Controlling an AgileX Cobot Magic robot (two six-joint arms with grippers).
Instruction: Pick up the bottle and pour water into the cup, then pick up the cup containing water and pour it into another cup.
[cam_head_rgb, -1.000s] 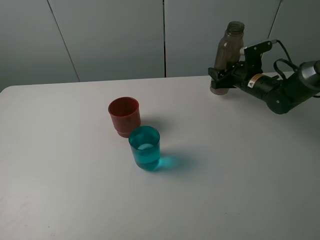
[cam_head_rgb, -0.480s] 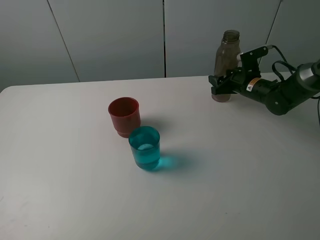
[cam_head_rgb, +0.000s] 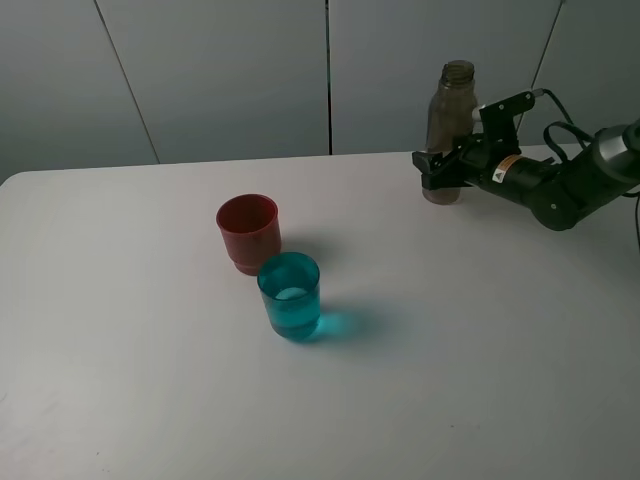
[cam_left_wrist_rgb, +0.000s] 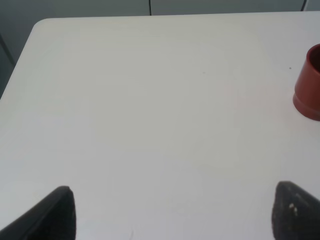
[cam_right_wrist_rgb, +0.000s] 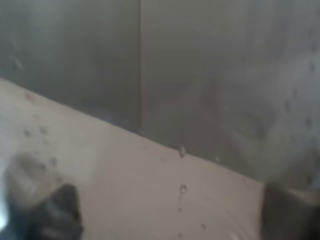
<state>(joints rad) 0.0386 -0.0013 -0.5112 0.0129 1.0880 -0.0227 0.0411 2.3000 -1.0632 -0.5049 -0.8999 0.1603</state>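
Note:
The smoky grey-brown bottle (cam_head_rgb: 449, 120) stands upright at the table's back right. My right gripper (cam_head_rgb: 441, 172) is opening around its lower part. The right wrist view looks through the blurred bottle wall (cam_right_wrist_rgb: 165, 125), with dark fingers (cam_right_wrist_rgb: 62, 210) on either side. The teal cup (cam_head_rgb: 290, 296) stands near the table's middle with some water in it. The red cup (cam_head_rgb: 248, 232) stands just behind it to the left, nearly touching, and shows at the edge of the left wrist view (cam_left_wrist_rgb: 310, 85). My left gripper (cam_left_wrist_rgb: 175, 215) is open and empty over bare table, out of the exterior view.
The white table (cam_head_rgb: 150, 350) ends just behind the bottle, in front of a grey panelled wall (cam_head_rgb: 220, 70). The right arm (cam_head_rgb: 560, 185) stretches in from the right edge.
The bottle was tilted and slightly raised a second ago. It now stands upright on the table, still between my right gripper's fingers, shifted slightly left. The cups have not moved.

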